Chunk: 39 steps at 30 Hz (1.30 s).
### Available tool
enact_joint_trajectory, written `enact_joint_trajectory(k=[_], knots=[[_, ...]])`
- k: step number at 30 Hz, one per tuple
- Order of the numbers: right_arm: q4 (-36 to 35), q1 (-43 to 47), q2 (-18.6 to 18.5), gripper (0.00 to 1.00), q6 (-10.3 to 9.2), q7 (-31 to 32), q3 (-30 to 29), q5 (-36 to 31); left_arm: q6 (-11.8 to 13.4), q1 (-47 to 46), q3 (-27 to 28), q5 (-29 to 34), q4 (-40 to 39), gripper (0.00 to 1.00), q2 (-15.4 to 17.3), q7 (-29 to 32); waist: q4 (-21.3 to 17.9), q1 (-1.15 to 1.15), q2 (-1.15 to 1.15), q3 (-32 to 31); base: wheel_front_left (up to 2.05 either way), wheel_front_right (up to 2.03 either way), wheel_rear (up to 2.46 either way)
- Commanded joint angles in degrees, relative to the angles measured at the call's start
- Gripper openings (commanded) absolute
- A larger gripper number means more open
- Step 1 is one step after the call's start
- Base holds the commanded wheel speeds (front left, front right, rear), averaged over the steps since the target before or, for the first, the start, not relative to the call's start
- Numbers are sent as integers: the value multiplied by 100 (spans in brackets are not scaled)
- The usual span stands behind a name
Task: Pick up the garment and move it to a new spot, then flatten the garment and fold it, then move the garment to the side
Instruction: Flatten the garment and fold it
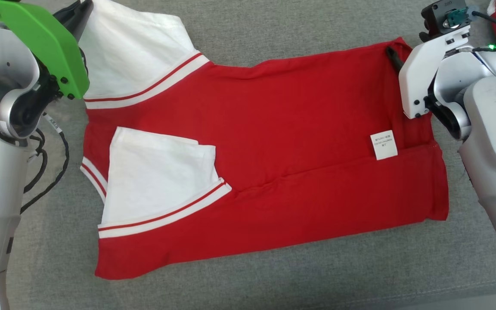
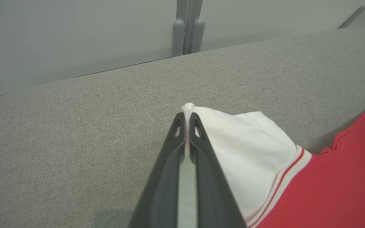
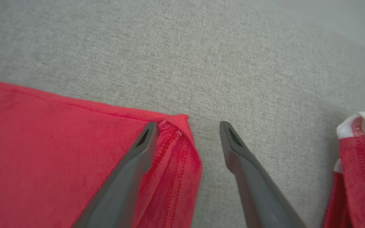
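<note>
The red T-shirt [image 1: 274, 129], half folded on the grey cushion [image 1: 274, 280], has its white sleeve [image 2: 249, 142] pinched in the closed left gripper [image 2: 187, 117], so the wide-open right gripper [image 3: 188, 125], apparently straddling the hem corner [image 3: 177, 122], should clamp before both lift together.

Bright, even light, faint shadows, wrist views slightly soft.

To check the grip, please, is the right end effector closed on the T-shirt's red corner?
No, the right end effector stands open, straddling the T-shirt's red corner.
</note>
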Motion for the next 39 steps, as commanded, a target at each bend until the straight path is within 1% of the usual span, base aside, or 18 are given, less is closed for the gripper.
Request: enact_joint_trajectory(k=[1,2,3,4,9,14,17,20,23,27,29,32,35,39], knots=[[77,-67,-64,60,-2,76,23,64,-5,87,-4,-33,-21,0,-6,-40,152,0,0,-41,0,0,0],[147,-89,-111,32,-2,195,32,34,-7,101,-12,-42,-27,0,-8,-72,163,0,0,-54,0,0,0],[177,-101,-139,17,-2,270,46,15,-9,107,-16,-54,-28,0,-12,-79,170,0,0,-66,0,0,0],[183,-130,-155,0,-2,329,28,6,-11,111,-20,-75,-27,0,-14,-94,172,0,0,-76,0,0,0],[87,-130,-69,0,-3,475,-24,42,-8,126,20,-88,11,0,2,-236,141,0,0,-127,0,0,0],[33,-267,17,0,-4,94,-175,98,60,-32,118,-35,125,0,-35,-542,73,0,0,-183,0,0,0],[130,-331,70,0,-4,-142,-268,-8,90,-104,181,-77,203,0,-108,-729,49,0,0,-250,0,0,0],[203,-318,162,0,-3,-404,-314,-42,66,-70,175,-116,252,0,-153,-882,38,0,0,-361,0,0,0],[181,-172,193,0,-3,-671,-318,10,35,136,174,-174,139,0,-122,-1026,36,0,0,-485,0,0,0],[-60,254,131,0,-3,-1032,-286,197,18,739,273,-312,-333,0,25,-1264,58,0,0,-698,0,0,0],[-266,554,66,0,-4,-1194,-308,309,70,1204,384,-412,-699,0,113,-1362,81,0,0,-803,0,0,0],[-624,1063,-4,0,-3,-1387,-410,452,233,1969,564,-477,-1320,0,265,-1511,122,0,0,-933,0,0,0],[-1062,1658,-79,0,-3,-1514,-579,490,471,2833,692,-526,-2060,0,330,-1640,194,0,0,-1051,0,0,0],[-1589,2430,-50,0,-3,-1515,-898,559,741,3834,723,-569,-2842,0,229,-1796,318,0,0,-1174,0,0,0]])
